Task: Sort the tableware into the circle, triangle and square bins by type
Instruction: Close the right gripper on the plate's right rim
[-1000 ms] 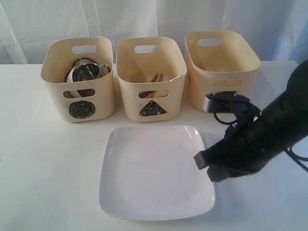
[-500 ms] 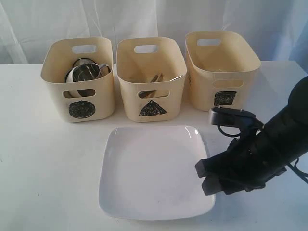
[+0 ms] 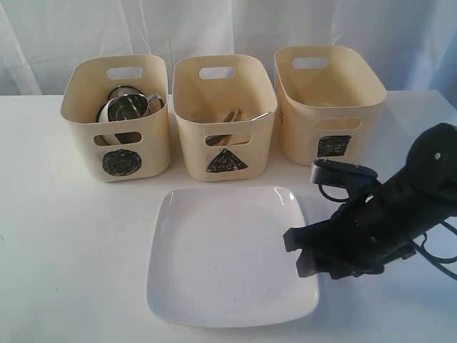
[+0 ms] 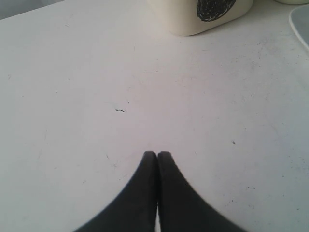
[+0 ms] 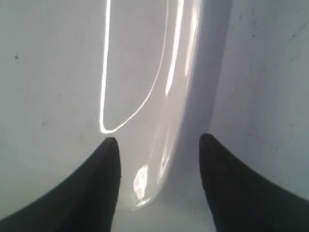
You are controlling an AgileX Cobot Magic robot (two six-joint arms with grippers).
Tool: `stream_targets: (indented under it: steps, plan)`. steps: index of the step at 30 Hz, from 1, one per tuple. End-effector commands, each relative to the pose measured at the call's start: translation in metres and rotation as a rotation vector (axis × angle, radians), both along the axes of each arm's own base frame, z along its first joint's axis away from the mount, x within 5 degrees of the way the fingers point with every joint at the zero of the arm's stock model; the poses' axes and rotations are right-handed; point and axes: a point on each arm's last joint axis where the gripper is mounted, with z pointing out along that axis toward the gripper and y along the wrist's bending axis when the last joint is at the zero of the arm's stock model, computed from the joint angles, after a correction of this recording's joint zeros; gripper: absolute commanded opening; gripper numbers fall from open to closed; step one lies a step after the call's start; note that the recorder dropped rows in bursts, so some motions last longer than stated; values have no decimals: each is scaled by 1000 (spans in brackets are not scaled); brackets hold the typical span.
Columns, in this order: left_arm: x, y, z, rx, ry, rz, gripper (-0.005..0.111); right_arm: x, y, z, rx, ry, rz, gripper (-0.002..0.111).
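White worktop (image 3: 71, 236): circle bin (image 3: 119, 163), triangle bin (image 3: 226, 161) and square bin (image 3: 333, 146) line its back edge. White square plate (image 3: 221, 250) lies front-centre. The right gripper (image 5: 158, 139) is spread astride its rim; the left gripper (image 4: 157, 154) is clenched, empty.

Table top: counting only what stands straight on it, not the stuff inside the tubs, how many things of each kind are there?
Cream bins: 3 (circle bin, triangle bin, square bin)
White square plate: 1
Total: 4
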Motion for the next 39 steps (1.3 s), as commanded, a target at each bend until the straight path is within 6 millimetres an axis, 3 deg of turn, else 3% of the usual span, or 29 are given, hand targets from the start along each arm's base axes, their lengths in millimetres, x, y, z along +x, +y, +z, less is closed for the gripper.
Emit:
stream_targets:
  steps: [1,23,33,39]
  plan:
    - [0,0,-2,-3,6,3,0,9,-2,-9,-16,-42,-51,48]
    - [0,0,-2,-3,6,3,0,12,4,-56,-9,152,-155,45]
    - [0,0,-2,-3,6,3,0,13,7,-63,17,165,-128,42]
    - [0,0,-2,-3,6,3,0,13,7,-66,11,167,-130,28]
